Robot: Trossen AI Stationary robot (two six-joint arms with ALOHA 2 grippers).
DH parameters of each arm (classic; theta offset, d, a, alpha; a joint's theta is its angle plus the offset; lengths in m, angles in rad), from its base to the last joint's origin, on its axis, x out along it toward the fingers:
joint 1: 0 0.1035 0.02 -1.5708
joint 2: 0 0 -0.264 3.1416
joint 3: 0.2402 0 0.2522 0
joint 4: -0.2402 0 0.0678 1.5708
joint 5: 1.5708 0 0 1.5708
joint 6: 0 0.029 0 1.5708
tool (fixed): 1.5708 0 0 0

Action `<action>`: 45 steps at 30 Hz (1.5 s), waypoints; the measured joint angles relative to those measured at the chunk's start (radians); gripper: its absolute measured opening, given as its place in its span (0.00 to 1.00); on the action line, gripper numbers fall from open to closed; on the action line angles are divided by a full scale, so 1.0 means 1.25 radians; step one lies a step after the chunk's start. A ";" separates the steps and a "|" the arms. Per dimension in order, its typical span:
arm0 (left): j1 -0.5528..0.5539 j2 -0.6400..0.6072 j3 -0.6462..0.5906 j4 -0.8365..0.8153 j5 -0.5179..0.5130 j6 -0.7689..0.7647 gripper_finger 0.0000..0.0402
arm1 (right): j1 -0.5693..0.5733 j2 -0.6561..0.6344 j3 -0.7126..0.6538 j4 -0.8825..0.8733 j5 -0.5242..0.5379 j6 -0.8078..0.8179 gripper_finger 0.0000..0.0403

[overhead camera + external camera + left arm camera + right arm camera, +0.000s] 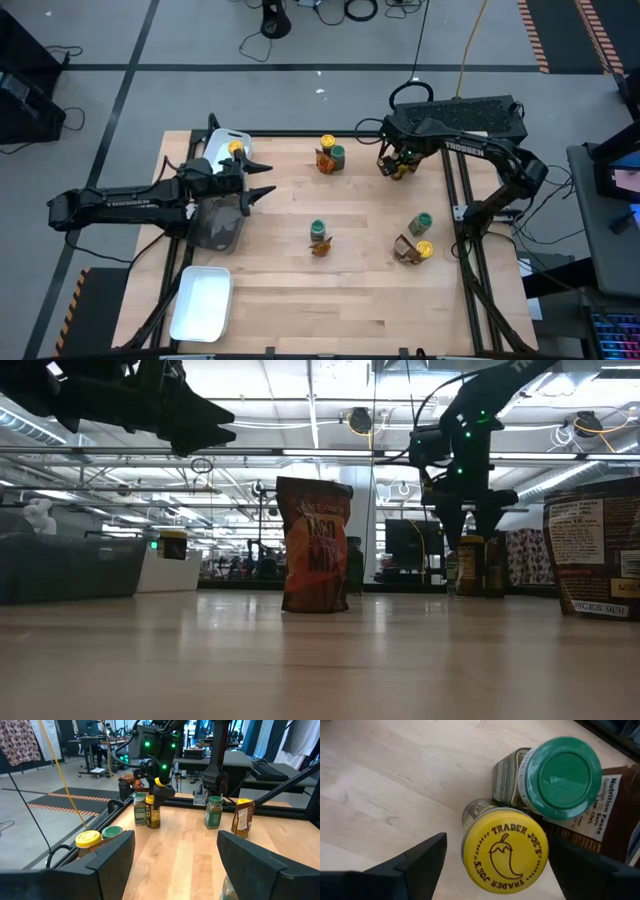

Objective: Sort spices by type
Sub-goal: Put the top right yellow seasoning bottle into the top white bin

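Right gripper (pixel 492 865) hangs directly over a cluster at the table's far right corner, its fingers spread wide to either side of a yellow-lidded jar (pixel 505 849) and not yet touching it. Beside that jar, touching or nearly so, stand a green-lidded jar (pixel 563 774) and, behind both, a brown spice packet (pixel 615 815) showing its nutrition label.

Left gripper (pixel 262 178) waits with its fingers apart near the table's left edge, raised above the dark grey tray (pixel 215 228) and just in front of a white tray (pixel 222 145) that already holds one yellow-lidded jar (pixel 235 148); a second white tray (pixel 203 300) lies nearer the front.

Other spices stand in small clusters on the wooden table (pixel 370 290): one at the far middle, one at the centre, one at the right front.

Judging by the look, the packets are the softest things here: light, crinkly, apt to buckle or tip, best pinched across the flat faces near the top. The jars seem rigid and fairly light, probably glass or hard plastic, smooth-sided and somewhat slippery. The ribbed lid edge or the shoulder just below it offers the surest hold. With the green-lidded neighbour so close, one finger has little room to descend, so a nudge could topple it.
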 joint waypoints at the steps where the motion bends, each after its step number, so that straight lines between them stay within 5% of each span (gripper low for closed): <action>1: 0.000 0.000 0.000 0.000 0.000 0.000 0.71 | 0.000 0.000 0.000 0.004 0.000 -0.001 0.78; 13: 0.000 0.000 0.000 0.000 0.000 -0.004 0.71 | 0.000 -0.001 0.001 -0.003 -0.002 0.010 0.50; 23: 0.000 0.000 0.000 0.000 0.000 -0.005 0.71 | 0.038 -0.004 0.061 -0.027 -0.151 -0.015 0.51; 33: 0.000 0.019 0.000 0.006 0.039 -0.052 0.71 | 0.183 -0.005 0.229 -0.005 -0.278 -0.157 0.51; 45: 0.000 0.213 0.015 0.233 0.153 -0.196 0.71 | 0.363 -0.005 0.323 0.158 -0.341 -0.318 0.51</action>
